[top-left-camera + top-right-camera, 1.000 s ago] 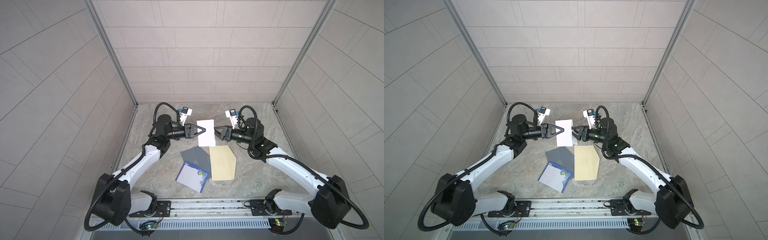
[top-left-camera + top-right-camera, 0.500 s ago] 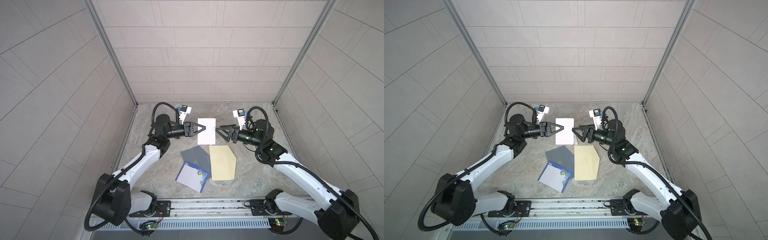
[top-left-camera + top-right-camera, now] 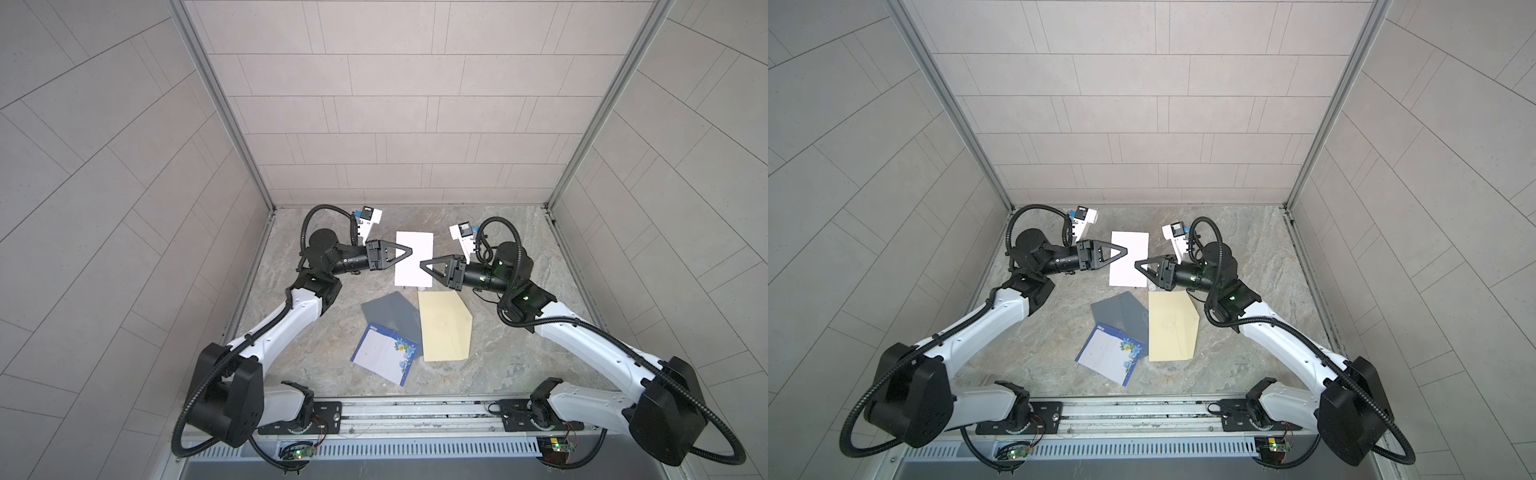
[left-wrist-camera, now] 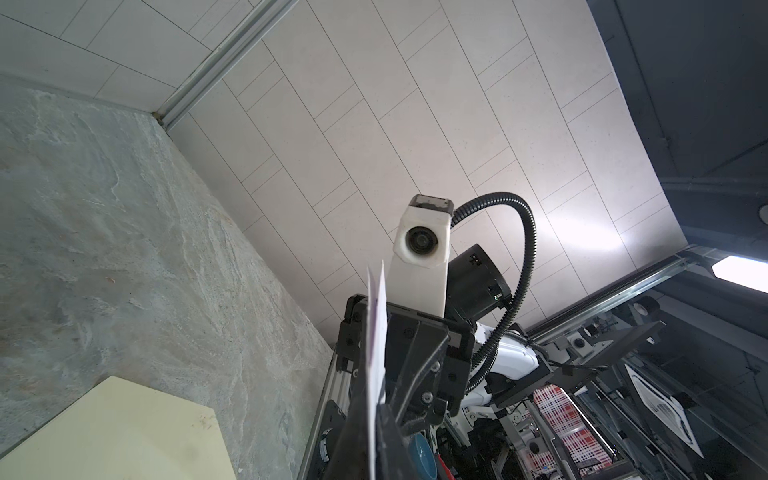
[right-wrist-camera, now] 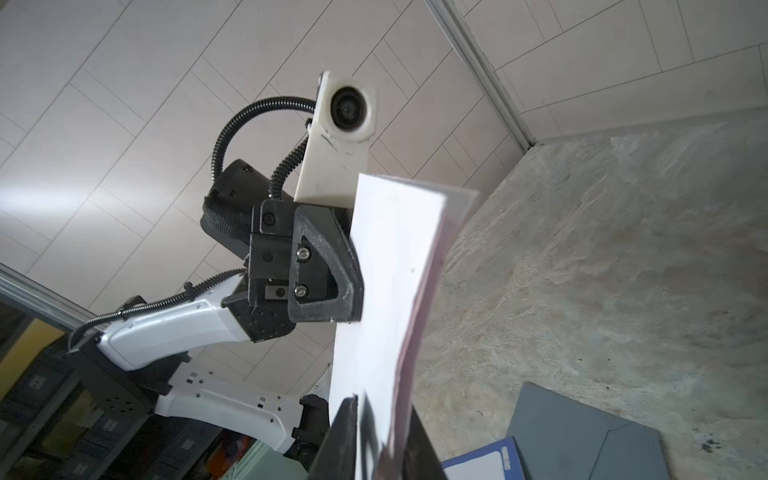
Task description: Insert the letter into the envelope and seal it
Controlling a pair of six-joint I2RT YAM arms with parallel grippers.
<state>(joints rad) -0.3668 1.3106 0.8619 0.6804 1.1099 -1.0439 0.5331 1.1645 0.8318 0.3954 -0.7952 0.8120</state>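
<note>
The letter (image 3: 417,245) (image 3: 1136,243) is a white folded sheet held up above the back of the table. My left gripper (image 3: 410,252) (image 3: 1125,251) is shut on its left edge; in the left wrist view the letter (image 4: 377,316) runs edge-on between the jaws of the left gripper (image 4: 374,419). My right gripper (image 3: 422,264) (image 3: 1136,264) is open around the lower right edge, and the right wrist view shows the letter (image 5: 390,270) between the parted fingers of the right gripper (image 5: 380,440). The cream envelope (image 3: 444,326) (image 3: 1173,328) (image 4: 116,432) lies flat on the table below.
A grey envelope (image 3: 392,316) (image 5: 582,440) lies left of the cream one, partly under it. A blue-bordered card with flowers (image 3: 384,355) (image 3: 1111,355) lies in front of it. Tiled walls close in the back and both sides; the arms' base rail (image 3: 415,411) runs along the front.
My right gripper opened and drew back to the right, then came in again around the letter's lower right edge. The left gripper kept its hold and stayed put.
</note>
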